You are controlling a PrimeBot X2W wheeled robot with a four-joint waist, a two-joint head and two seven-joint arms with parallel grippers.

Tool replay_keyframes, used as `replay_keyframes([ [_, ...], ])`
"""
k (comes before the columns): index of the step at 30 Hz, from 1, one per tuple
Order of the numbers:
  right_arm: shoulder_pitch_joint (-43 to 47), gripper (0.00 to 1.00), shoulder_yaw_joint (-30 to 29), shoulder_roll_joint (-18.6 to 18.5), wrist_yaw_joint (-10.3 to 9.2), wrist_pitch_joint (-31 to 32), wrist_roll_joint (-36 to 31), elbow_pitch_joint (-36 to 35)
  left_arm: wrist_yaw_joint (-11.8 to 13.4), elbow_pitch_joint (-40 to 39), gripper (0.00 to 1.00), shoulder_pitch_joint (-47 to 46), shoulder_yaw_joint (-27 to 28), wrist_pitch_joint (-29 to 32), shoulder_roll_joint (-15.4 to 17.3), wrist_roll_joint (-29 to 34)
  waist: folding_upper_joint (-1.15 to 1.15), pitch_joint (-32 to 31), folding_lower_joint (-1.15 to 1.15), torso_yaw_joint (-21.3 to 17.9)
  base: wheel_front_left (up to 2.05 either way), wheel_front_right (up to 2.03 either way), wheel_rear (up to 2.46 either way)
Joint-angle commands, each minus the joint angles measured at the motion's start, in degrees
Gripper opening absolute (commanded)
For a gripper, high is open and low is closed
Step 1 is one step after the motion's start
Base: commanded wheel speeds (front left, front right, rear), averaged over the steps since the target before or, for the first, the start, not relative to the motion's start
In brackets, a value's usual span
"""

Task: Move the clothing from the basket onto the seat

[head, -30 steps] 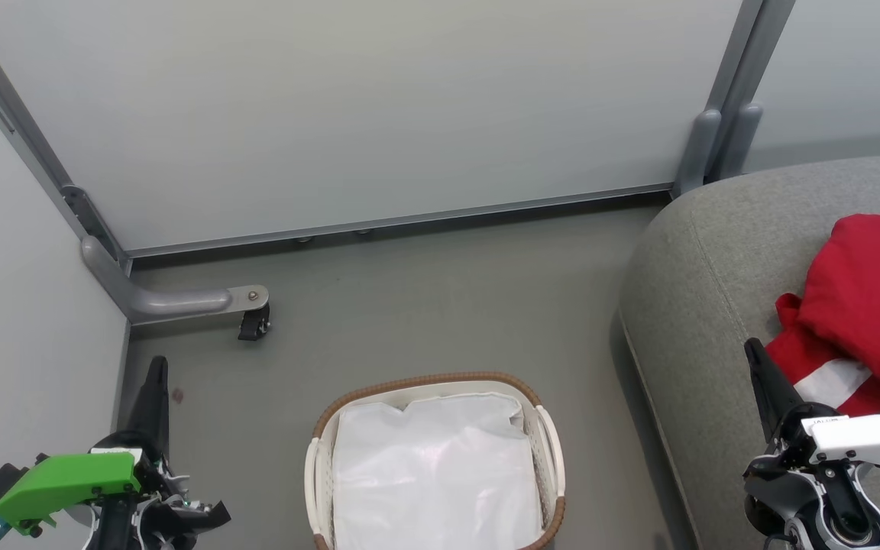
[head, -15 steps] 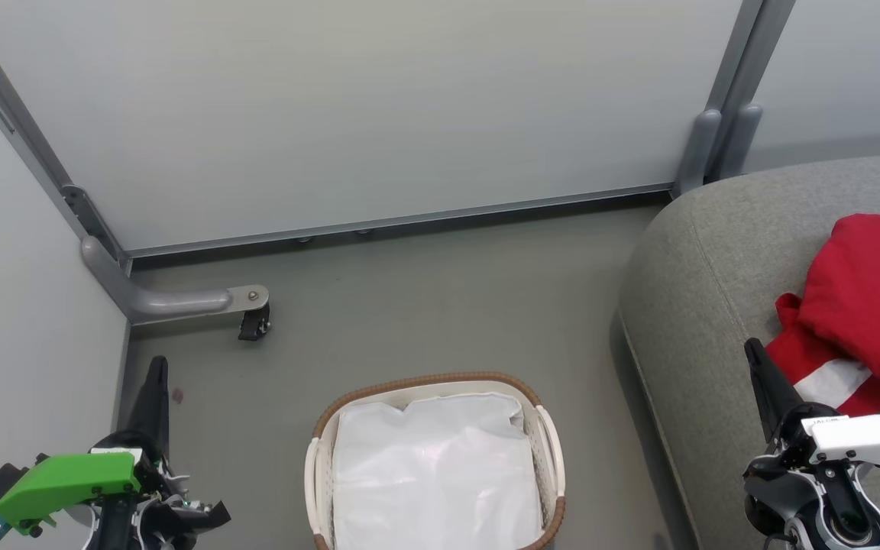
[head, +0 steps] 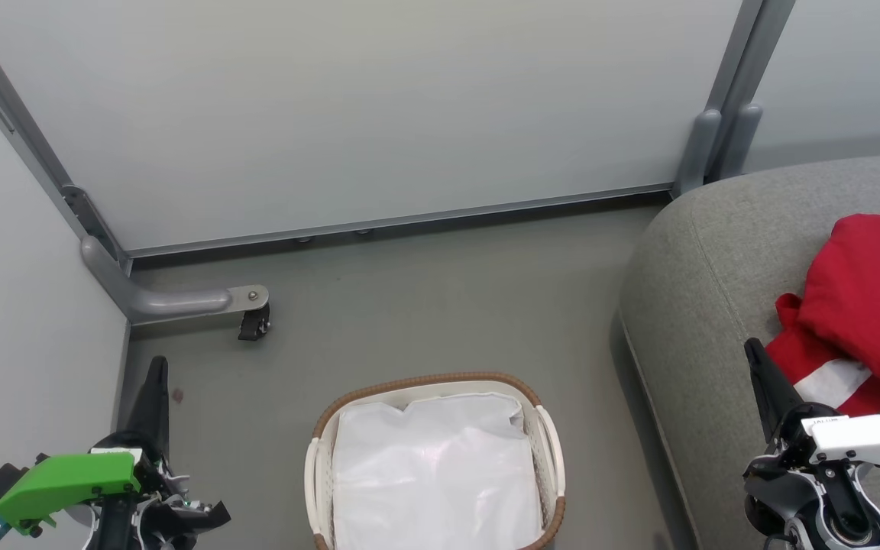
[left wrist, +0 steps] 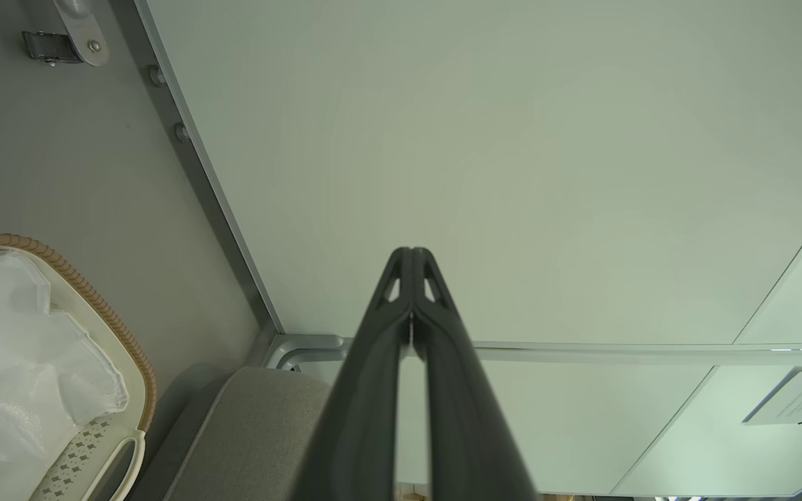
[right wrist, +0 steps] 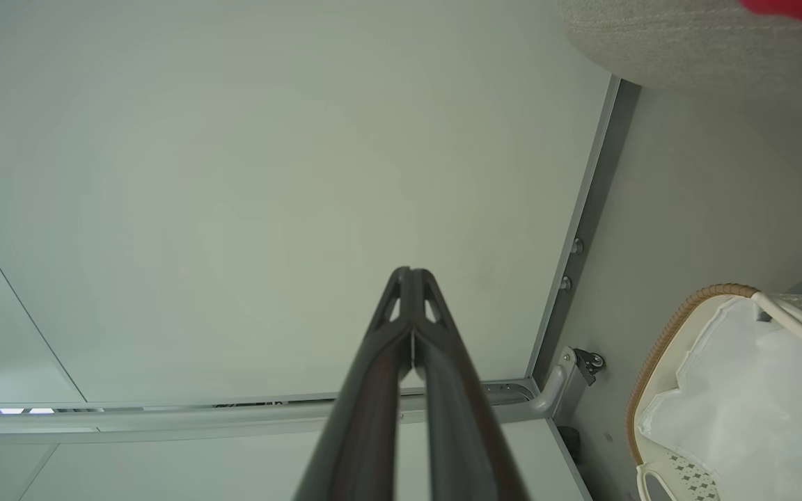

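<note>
The red clothing (head: 868, 305) with a white panel lies bunched on the grey seat (head: 707, 260) at the right. On the floor at bottom centre stands the white basket (head: 549, 451) with its brown woven rim; inside it I see just the white liner (head: 436, 473). My left gripper (head: 157, 367) is shut and holds nothing, at the lower left, well left of the basket. Beside the clothing, over the seat's front edge, my right gripper (head: 752, 347) is shut with nothing in it. The wrist views show both pairs of fingers (left wrist: 411, 257) (right wrist: 411, 275) pressed together.
Pale partition panels (head: 379, 107) close off the back and left. A grey foot with a black caster (head: 255, 325) sticks out onto the floor at the left. Open grey floor (head: 425, 305) lies between basket, panels and seat.
</note>
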Motion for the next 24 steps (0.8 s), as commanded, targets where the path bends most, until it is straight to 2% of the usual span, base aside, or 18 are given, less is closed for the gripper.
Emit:
replay_keyframes([
  [1, 0.6, 0.0, -0.1, -0.4, 0.0, 0.1, 0.2, -0.1, -0.4, -0.1, 0.0, -0.6, 0.1, 0.2, 0.4, -0.2, 0.0, 0.0, 0.0, 0.0, 0.0, 0.0, 0.0],
  [24, 0.6, 0.0, -0.1, -0.4, 0.0, 0.1, 0.2, -0.1, -0.4, -0.1, 0.0, -0.6, 0.1, 0.2, 0.4, -0.2, 0.0, 0.0, 0.0, 0.0, 0.0, 0.0, 0.0],
])
